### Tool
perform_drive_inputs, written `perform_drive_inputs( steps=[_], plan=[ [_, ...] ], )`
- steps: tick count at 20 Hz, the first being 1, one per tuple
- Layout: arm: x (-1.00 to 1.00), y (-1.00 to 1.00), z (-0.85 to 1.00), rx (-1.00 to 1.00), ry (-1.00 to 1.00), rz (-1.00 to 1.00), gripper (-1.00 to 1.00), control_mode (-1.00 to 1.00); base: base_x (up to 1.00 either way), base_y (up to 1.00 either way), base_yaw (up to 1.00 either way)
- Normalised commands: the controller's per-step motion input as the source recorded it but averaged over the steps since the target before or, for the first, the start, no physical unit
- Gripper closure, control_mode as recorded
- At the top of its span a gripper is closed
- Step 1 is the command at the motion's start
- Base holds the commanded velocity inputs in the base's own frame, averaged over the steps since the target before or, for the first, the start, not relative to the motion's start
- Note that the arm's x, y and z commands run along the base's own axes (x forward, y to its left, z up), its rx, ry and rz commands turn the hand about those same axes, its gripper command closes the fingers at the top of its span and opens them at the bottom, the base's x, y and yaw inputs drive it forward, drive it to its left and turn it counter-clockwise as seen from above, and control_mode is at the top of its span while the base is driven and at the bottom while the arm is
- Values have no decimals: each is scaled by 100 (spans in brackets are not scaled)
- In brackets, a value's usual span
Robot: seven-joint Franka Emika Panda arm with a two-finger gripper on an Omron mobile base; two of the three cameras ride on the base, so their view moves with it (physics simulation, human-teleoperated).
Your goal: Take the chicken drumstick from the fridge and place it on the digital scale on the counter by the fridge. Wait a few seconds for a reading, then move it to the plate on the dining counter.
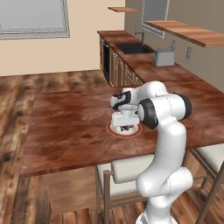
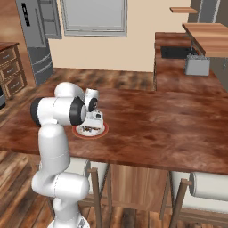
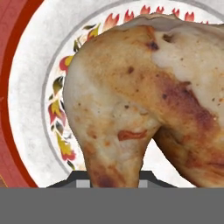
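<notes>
A wide reddish wood dining counter [image 1: 70, 127] carries the red-rimmed plate [image 1: 136, 132] near its front edge. The claw [image 1: 124, 127] hangs straight over the plate, clamped on the chicken drumstick [image 3: 144, 100]. In the hand view the drumstick rises from the fingertips at 6 o'clock toward 1 o'clock, plate behind it.

No readable text, labels or numbers — none anywhere.

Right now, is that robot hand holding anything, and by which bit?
Yes: the hand is shut on the chicken drumstick, gripping its narrow lower end, right over the plate.
</notes>
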Motion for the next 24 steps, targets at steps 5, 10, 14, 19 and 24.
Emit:
perform_drive_inputs(
  steps=[5, 10, 14, 19, 24],
  plan=[
    [0, 7, 0, 0, 1, 0, -100, -100, 0, 0, 0],
    [0, 3, 0, 0, 4, 0, -100, -100, 0, 0, 0],
    [0, 0, 1, 0, 5, 0, -100, -100, 0, 0, 0],
    [-10, 0, 25, 0, 4, 0, -100, -100, 0, 0, 0],
    [-70, -9, 70, 0, -1, 1, -100, -100, 0, 0, 0]
  ],
)
